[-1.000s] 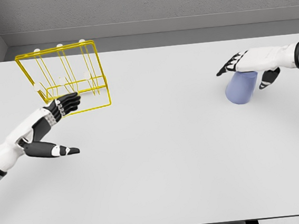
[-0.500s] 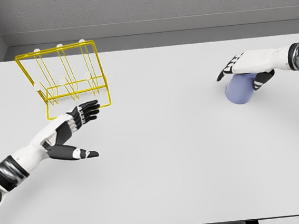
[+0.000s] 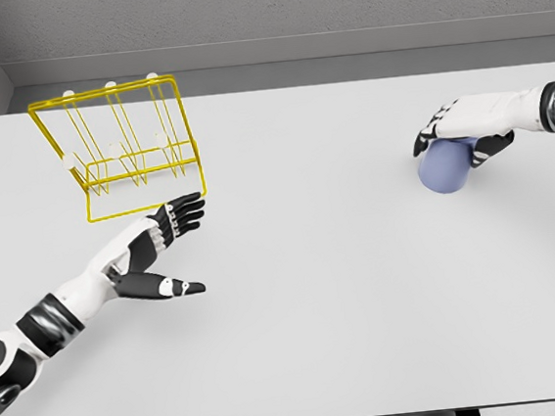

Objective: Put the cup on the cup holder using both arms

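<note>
A pale blue cup [image 3: 446, 168] sits at the right of the white table [image 3: 315, 293], upside down with its wide rim on the table. My right hand [image 3: 459, 135] wraps over its top, fingers curled around it. The yellow wire cup holder [image 3: 119, 145] with white-tipped pegs stands at the back left. My left hand [image 3: 175, 247] hovers just in front of the holder's near right corner, fingers spread, thumb out, holding nothing.
A grey wall runs behind the table's far edge. The holder's near frame lies close to my left fingers.
My left hand has slid right and toward me, off the holder's front edge. The right hand has closed down over the cup, which stands as it did before.
</note>
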You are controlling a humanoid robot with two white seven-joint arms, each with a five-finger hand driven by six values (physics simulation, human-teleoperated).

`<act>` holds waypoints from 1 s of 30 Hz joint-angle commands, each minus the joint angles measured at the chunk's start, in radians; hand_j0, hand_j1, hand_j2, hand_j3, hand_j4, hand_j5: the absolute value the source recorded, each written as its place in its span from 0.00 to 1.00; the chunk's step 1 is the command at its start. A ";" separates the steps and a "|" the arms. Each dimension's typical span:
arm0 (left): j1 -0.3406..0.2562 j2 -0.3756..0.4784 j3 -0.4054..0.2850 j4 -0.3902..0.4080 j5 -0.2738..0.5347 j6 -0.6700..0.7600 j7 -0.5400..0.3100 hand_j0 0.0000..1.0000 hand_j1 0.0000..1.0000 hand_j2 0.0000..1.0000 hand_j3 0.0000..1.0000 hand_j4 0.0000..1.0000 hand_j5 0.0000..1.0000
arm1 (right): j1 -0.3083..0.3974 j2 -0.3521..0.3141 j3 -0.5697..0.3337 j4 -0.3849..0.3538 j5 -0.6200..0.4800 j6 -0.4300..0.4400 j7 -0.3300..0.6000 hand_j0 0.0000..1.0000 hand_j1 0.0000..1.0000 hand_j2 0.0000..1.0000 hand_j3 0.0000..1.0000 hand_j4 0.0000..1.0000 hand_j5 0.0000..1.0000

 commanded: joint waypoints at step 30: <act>-0.035 -0.068 -0.030 0.080 -0.014 0.002 -0.001 1.00 1.00 1.00 1.00 1.00 1.00 | 0.002 -0.121 -0.036 -0.409 0.013 -0.006 -0.004 0.52 0.52 0.52 0.52 0.52 0.52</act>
